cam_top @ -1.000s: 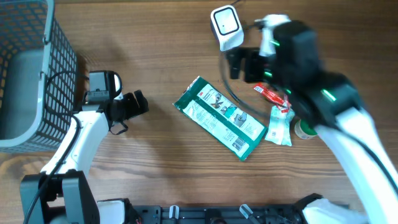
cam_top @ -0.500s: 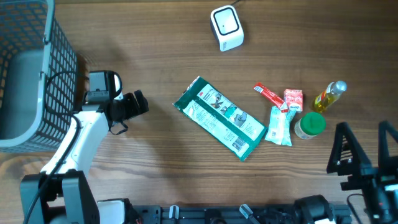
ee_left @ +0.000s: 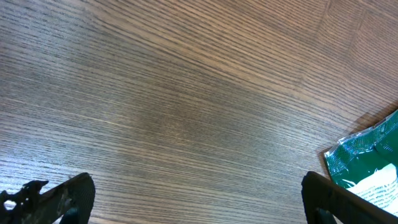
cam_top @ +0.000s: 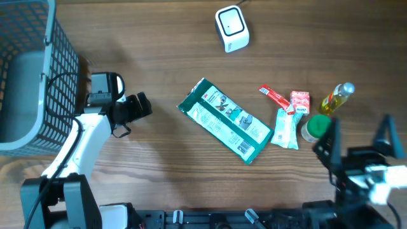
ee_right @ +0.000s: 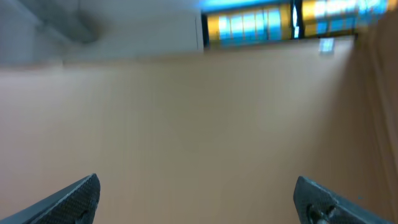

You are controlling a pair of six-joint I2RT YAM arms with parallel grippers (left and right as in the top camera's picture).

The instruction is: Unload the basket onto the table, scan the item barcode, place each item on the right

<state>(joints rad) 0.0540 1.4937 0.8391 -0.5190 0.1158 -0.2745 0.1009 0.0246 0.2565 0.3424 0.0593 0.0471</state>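
Print on the green packet (cam_top: 226,121) is unreadable.

A mock shop checkout on a wooden table (cam_top: 159,44): a white scanner (cam_top: 231,28) at the far edge, a wire basket (cam_top: 60,70) left, small groceries (cam_top: 299,102) right.

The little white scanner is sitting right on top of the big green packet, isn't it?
No. The overhead view shows the little white scanner sitting on the bare wooden table, well apart from the big green packet, not on top of it.
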